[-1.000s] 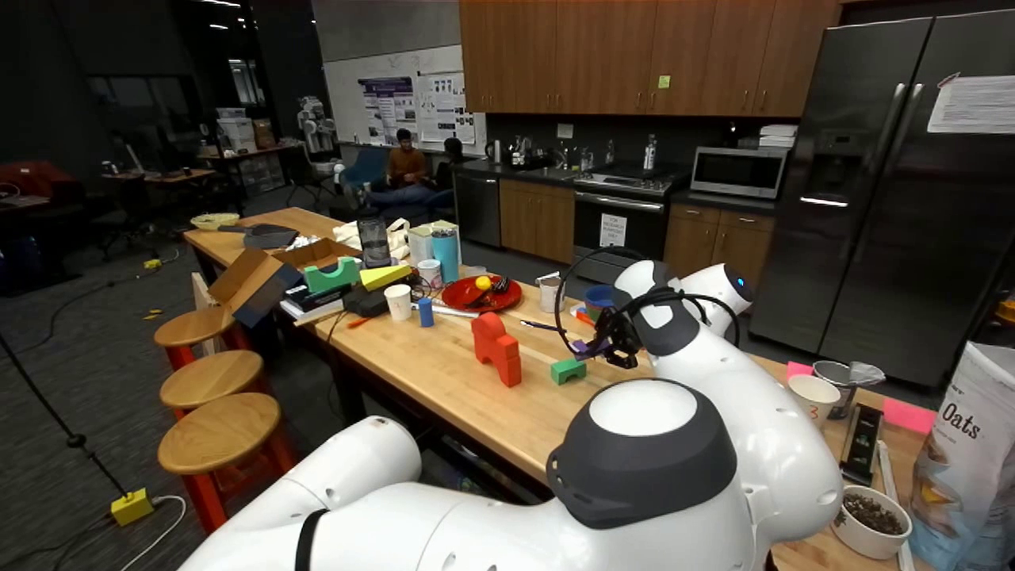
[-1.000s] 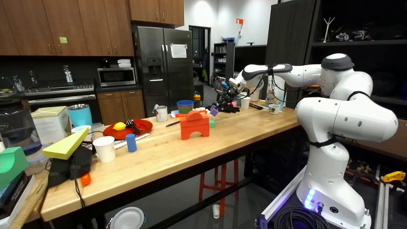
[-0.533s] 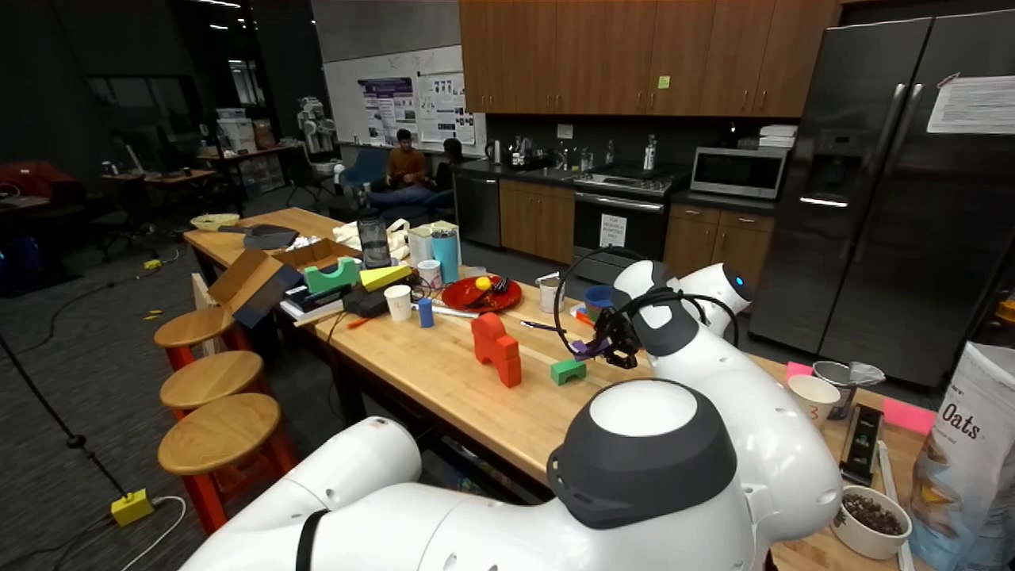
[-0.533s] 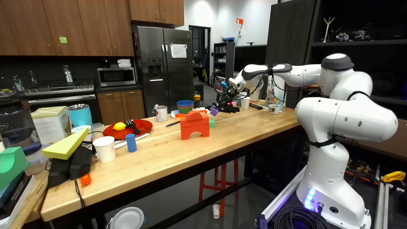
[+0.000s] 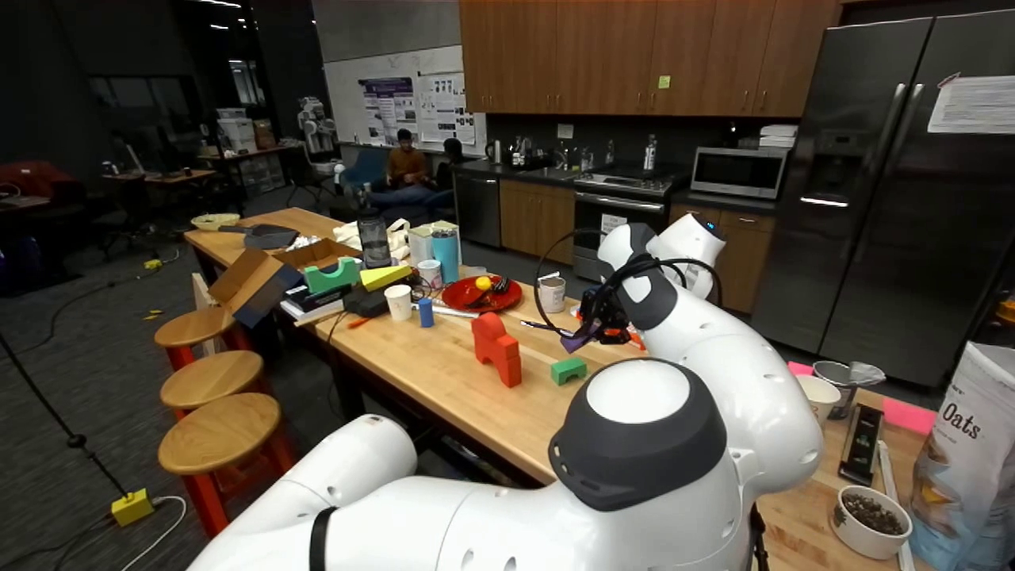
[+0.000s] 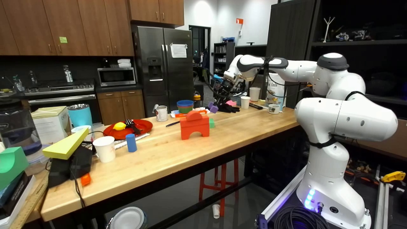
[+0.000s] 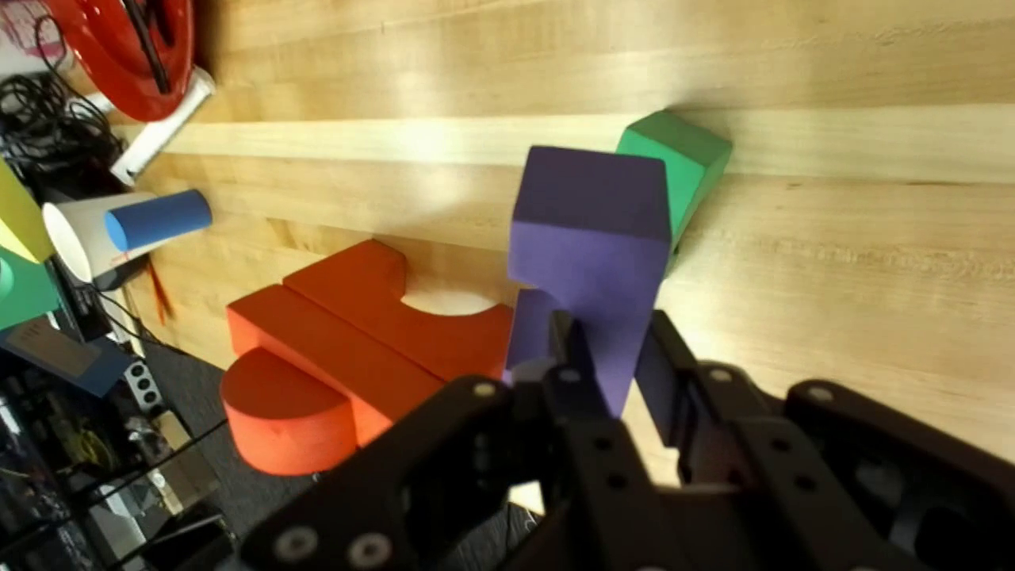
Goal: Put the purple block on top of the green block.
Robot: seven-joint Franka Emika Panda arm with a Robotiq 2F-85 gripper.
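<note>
1 hand (image 7: 614, 341) grips 1 purple block (image 7: 587, 230) above 1 green block (image 7: 679, 162).

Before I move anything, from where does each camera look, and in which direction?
An exterior view: close to the arm, which is large in front, looking across the table toward the oven.
An exterior view: beside the table, facing the fridge; nearly the whole arm shows.
Wrist view: mounted behind the claw, which shows, looking down past it at the purple block.
Both exterior views share the orange-red blocks and the green block.

One purple block (image 7: 596, 238); two green blocks (image 7: 683, 151) (image 5: 333, 278)
</note>
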